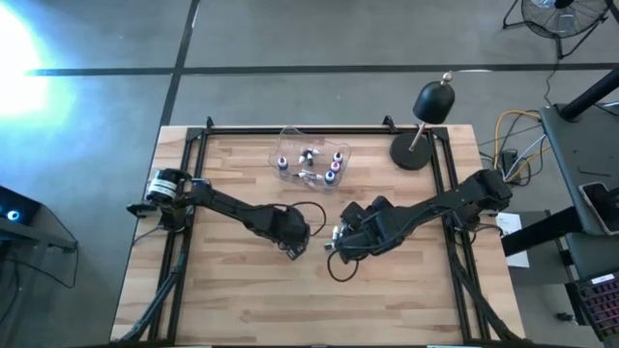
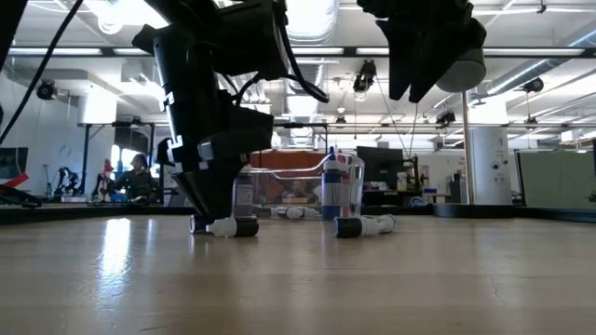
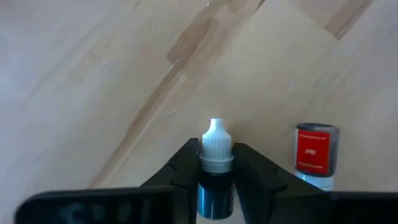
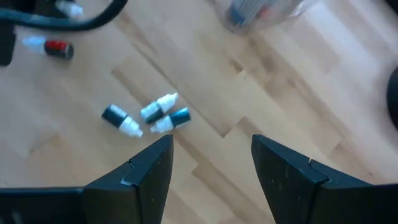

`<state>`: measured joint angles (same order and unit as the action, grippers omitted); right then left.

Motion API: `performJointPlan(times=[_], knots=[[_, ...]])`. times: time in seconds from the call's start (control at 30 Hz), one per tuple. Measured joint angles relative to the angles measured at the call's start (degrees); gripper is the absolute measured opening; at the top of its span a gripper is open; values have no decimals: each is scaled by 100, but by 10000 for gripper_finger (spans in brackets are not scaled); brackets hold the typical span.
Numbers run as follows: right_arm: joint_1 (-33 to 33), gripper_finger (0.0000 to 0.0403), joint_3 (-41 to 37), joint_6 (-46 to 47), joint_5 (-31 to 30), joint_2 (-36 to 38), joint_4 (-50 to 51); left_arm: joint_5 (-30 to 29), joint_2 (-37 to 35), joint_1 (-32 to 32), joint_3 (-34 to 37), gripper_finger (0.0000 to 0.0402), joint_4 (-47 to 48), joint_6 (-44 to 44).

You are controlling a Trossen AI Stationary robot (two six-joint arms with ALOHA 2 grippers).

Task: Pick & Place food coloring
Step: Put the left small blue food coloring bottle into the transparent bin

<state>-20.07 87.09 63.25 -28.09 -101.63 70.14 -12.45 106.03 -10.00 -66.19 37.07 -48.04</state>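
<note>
A small dark dropper bottle with a white cap (image 3: 216,163) lies on the wooden table (image 1: 242,300), pinched between the left gripper (image 3: 216,163) fingers. A red-labelled bottle (image 3: 316,149) lies just beside. The right gripper (image 4: 211,163) hangs half open above three more little bottles (image 4: 149,117).

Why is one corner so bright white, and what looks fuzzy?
High view: strong glare washes out the floor at upper left. Right wrist view: the clear tub near the top edge is blurred, while the three small bottles look sharper.
</note>
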Motion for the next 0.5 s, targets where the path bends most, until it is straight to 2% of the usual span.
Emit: performJointPlan(times=[0.13,0.27,0.37,0.5], knots=[[-102,209,0,334,-509,112,8,-46,-78,57,2,34,125,132],[-140,209,0,658,-951,324,55,-229,-401,108,-243,37,305,342],[-132,209,0,763,-1188,440,150,-906,-791,186,-562,42,290,773],[-129,209,0,1015,-1427,602,358,-2090,-1164,520,-1035,43,81,1729]])
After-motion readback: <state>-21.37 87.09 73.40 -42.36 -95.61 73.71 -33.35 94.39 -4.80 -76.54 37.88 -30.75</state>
